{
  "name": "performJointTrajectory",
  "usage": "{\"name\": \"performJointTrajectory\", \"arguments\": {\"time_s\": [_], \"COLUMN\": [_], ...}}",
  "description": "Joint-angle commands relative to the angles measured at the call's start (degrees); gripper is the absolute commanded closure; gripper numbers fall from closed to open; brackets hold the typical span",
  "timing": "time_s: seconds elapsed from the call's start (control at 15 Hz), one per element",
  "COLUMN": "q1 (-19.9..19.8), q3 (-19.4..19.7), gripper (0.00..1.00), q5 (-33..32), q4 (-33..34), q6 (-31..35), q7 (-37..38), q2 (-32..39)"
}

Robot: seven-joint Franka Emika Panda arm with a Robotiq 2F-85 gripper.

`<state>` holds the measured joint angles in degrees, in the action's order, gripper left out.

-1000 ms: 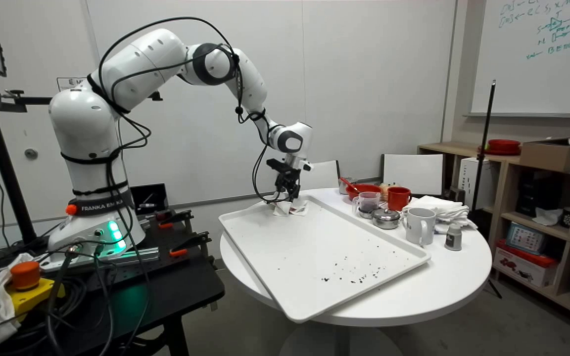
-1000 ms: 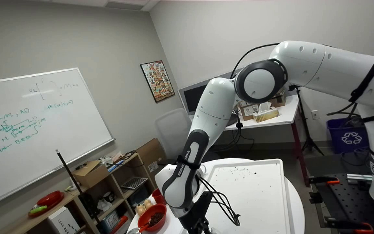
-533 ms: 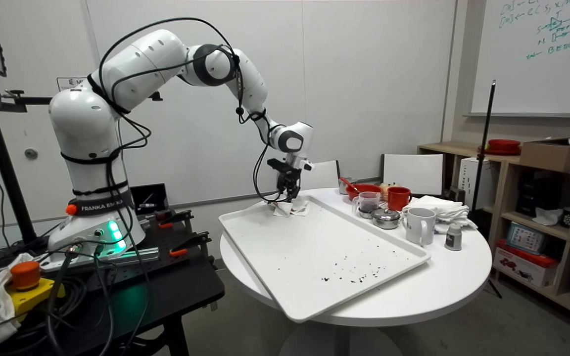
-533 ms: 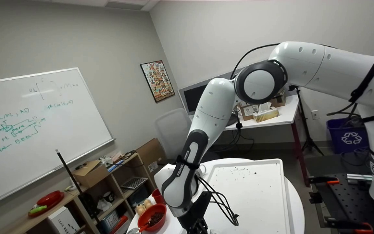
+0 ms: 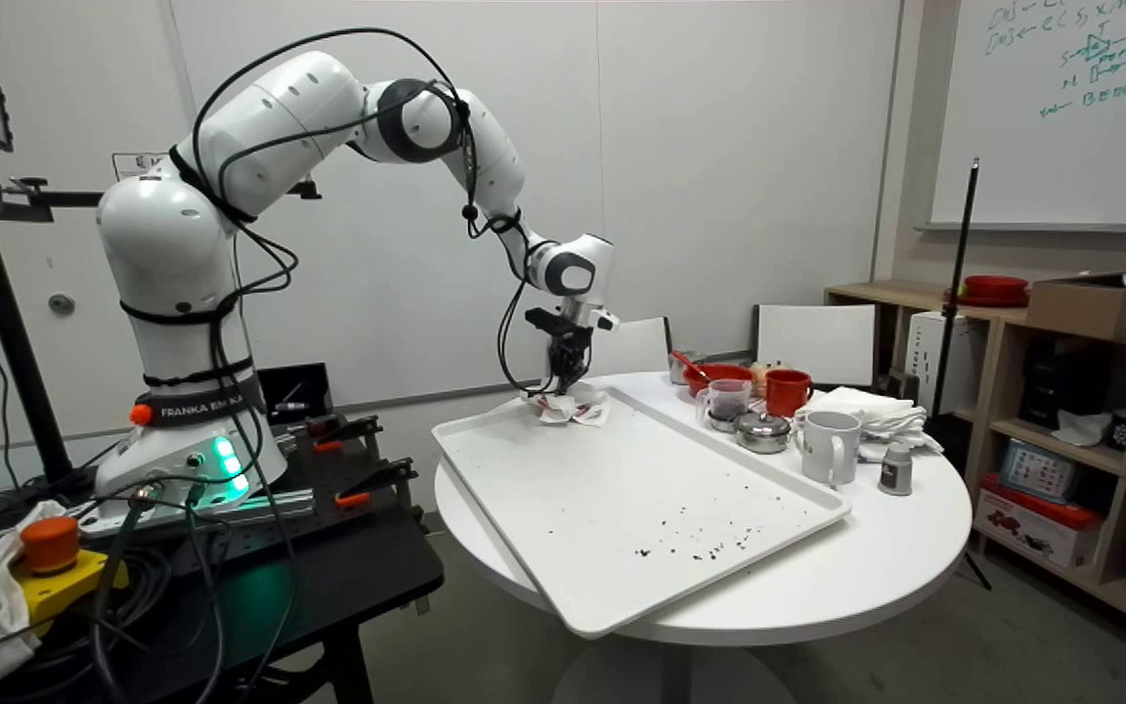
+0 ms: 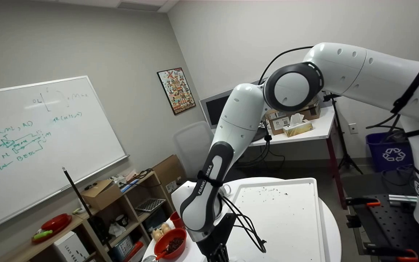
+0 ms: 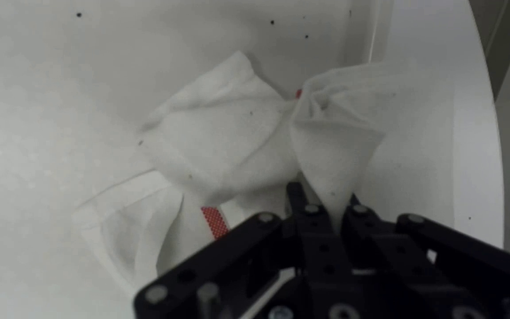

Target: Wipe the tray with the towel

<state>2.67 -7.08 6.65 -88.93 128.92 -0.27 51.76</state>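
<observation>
Claw (image 7: 329,206) pinching towel (image 7: 228,146), specked tray (image 5: 563,489), bowl (image 6: 163,241) of dark bits (image 6: 175,245)

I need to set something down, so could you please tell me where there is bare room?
The tray is bare, but for stray specks, between the towel and the dark bits. The table also looks bare between the tray, the bottle and the table's edge. It's crowded beside the tray from bowl to bottle, and where the tool grips the towel.

- Arm (image 5: 280,110) arched high, forearm (image 5: 497,163) sloping down from the elbow (image 5: 426,122).
- Wrist (image 5: 578,278) low, gripper (image 7: 326,196) hanging beneath it (with a slight lean).
- Fingers (image 7: 298,197) clamped close together.
</observation>
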Motion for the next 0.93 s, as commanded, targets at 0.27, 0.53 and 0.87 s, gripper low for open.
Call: {"name": "performJointTrajectory", "arguments": {"time_s": [0.27, 0.53, 0.87], "q1": [-1.5, -3.24, -6.6], "q3": [-1.32, -1.19, -0.52], "gripper": [0.92, 0.93, 0.93], "q5": [1.65, 3.11, 7.19], "q4": [-20.25, -27.84, -31.04], "q6": [9.62, 13.17, 11.31], "q7": [-3.03, -3.76, -5.31], "q2": [-17.29, -24.86, -28.63]}}
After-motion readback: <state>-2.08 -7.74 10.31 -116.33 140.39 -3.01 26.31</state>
